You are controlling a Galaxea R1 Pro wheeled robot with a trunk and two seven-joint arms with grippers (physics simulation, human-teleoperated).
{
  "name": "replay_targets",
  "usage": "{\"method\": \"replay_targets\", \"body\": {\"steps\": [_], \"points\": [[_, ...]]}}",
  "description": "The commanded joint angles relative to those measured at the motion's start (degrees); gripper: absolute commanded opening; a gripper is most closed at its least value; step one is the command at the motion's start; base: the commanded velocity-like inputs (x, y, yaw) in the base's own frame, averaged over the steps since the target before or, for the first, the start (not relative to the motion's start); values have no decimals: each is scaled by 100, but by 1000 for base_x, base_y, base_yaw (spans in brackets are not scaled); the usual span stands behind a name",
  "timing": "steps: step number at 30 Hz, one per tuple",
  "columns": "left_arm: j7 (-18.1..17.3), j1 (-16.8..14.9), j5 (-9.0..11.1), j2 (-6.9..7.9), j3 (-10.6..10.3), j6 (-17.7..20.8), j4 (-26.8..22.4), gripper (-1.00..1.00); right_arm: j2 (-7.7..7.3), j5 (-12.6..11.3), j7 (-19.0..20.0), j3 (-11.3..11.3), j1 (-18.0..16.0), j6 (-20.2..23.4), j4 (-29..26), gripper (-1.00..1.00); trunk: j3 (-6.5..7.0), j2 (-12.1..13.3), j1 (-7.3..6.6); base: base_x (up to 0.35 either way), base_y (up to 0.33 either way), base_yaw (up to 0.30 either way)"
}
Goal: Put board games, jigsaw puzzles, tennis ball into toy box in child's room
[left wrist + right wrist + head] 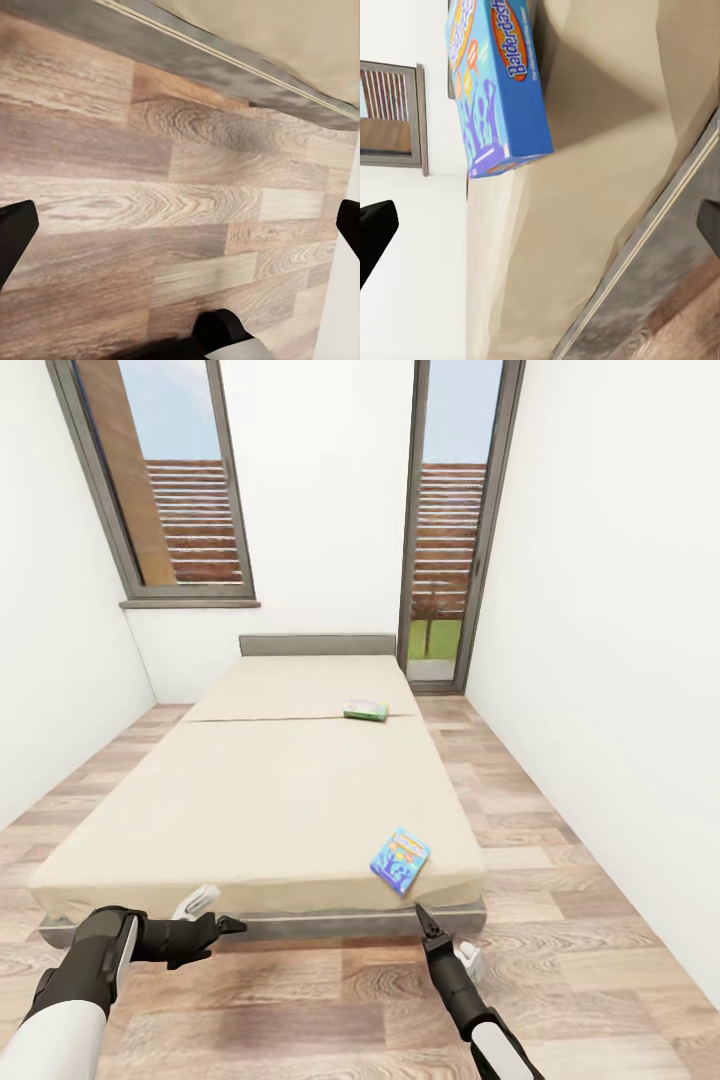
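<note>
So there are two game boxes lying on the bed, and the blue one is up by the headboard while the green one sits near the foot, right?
Not quite: they are swapped. In the head view the blue game box lies near the foot of the bed, just ahead of the right gripper, and the green game box lies farther up toward the headboard.

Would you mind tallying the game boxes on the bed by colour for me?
Blue box: 1
Green box: 1
Total on the bed: 2
</note>
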Motion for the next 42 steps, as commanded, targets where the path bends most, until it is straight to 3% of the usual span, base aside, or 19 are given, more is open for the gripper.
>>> {"method": "replay_targets", "body": {"steps": [1, 42], "points": [[-57, -6, -60, -3, 19, 25, -3, 100, 5, -36, 27, -19, -4, 27, 5, 100, -5, -2, 1, 163, 0, 0], [-56, -6, -60, -3, 7, 17, -3, 100, 19, -36, 26, -19, -4, 34, 5, 100, -5, -2, 1, 67, 14, 0]]}}
